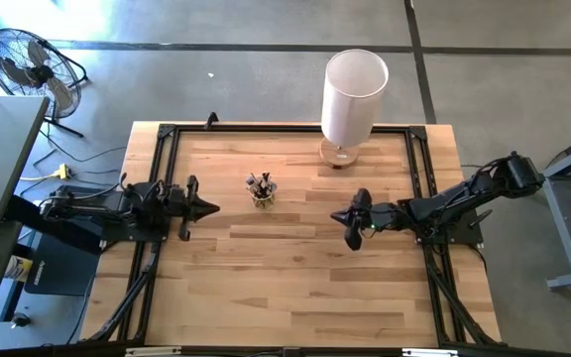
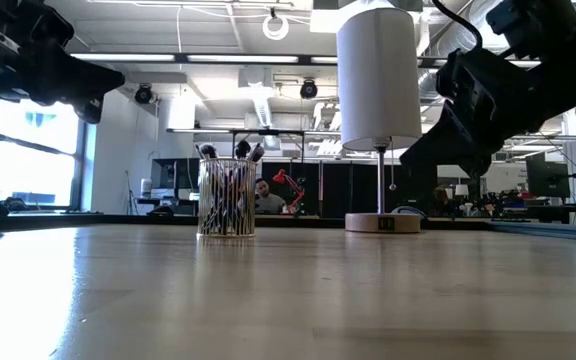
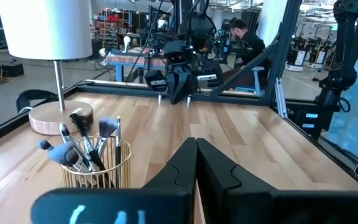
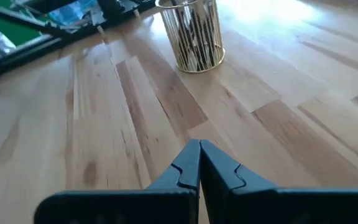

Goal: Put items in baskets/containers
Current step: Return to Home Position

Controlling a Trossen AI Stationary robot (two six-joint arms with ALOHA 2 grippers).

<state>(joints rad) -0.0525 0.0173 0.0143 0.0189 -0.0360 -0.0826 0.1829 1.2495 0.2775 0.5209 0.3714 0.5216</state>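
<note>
A small round cup [image 1: 262, 195] with thin gold-coloured vertical ribs stands upright on the wooden table. Several makeup brushes [image 3: 82, 140] stand in it, bristle tips up; they also show as brushes [image 2: 230, 151] in the low view and the cup [image 4: 192, 34] in the right wrist view. My left gripper [image 1: 211, 208] is shut and hovers left of the cup. My right gripper [image 1: 337, 216] is shut and hovers right of it. Neither holds anything.
A tall white cylinder lamp [image 1: 353, 94] on a round wooden base [image 1: 340, 154] stands near the table's far edge, right of the cup. A black frame [image 1: 157, 149] runs around the table top. A fan [image 1: 28, 64] stands on the floor beyond the far left corner.
</note>
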